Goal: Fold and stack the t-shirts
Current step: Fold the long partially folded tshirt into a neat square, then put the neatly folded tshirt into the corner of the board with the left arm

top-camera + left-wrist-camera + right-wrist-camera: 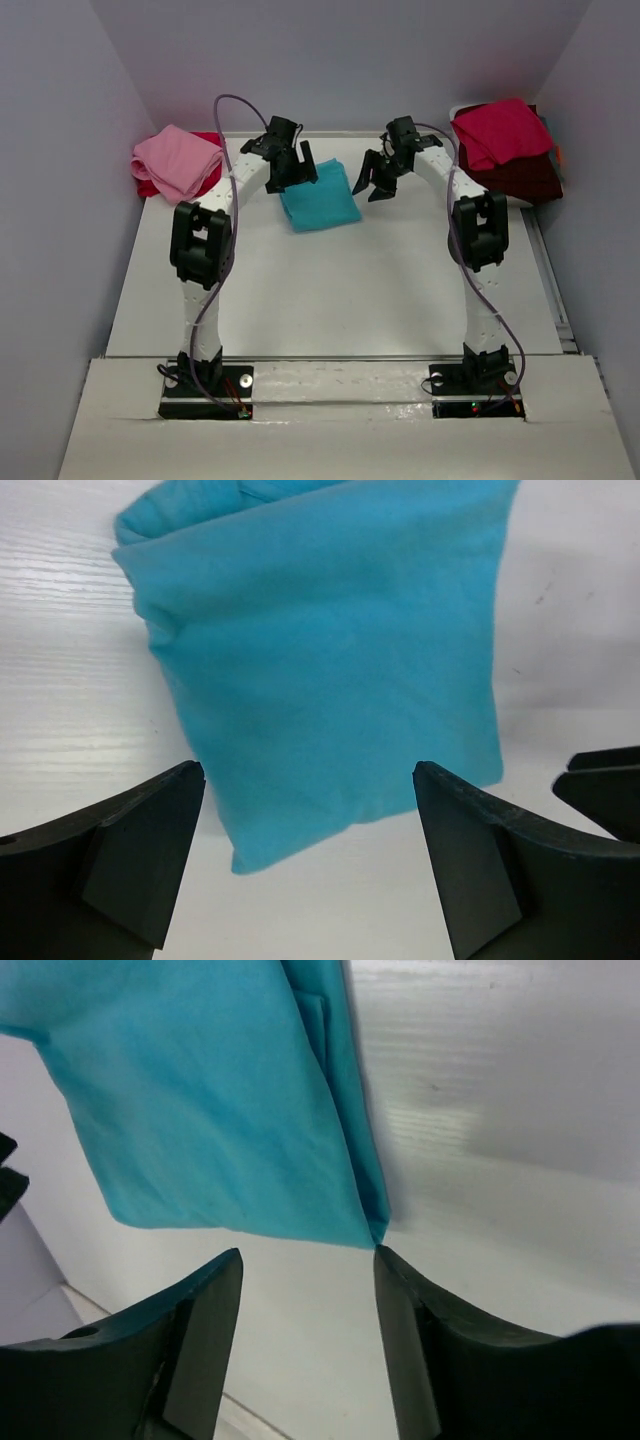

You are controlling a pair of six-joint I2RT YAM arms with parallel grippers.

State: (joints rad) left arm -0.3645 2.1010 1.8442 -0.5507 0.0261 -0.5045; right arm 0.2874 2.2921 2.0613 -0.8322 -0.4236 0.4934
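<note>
The turquoise t-shirt (322,200) lies folded into a rough rectangle on the white table (350,290), at the far middle, between the two grippers. Its long sides slant from far left to near right.

The left gripper (292,173) hangs over the shirt's far left corner and hides that corner in the top view. In the left wrist view its jaws are spread wide. The left dark finger is beside one narrow end of the shirt (330,670), the right one's tip overlaps it, and nothing is pinched between them. The cloth lies flat on the table below the gripper (308,780), with a bunched fold at its other end.

The right gripper (373,185) is just beside the shirt's far right edge, not over it. In the right wrist view its jaws also stand apart with bare table between them. One pointed corner of the shirt (210,1100) reaches down to the tip of one finger (430,1350). Whether cloth and tip touch cannot be told, and the gripper (307,1260) holds nothing.

At the far left corner a pink t-shirt (178,160) rests on a red t-shirt (150,186). At the far right corner a crimson t-shirt (500,130) lies on a dark maroon t-shirt (525,178). Both piles are well apart from the turquoise one.
</note>
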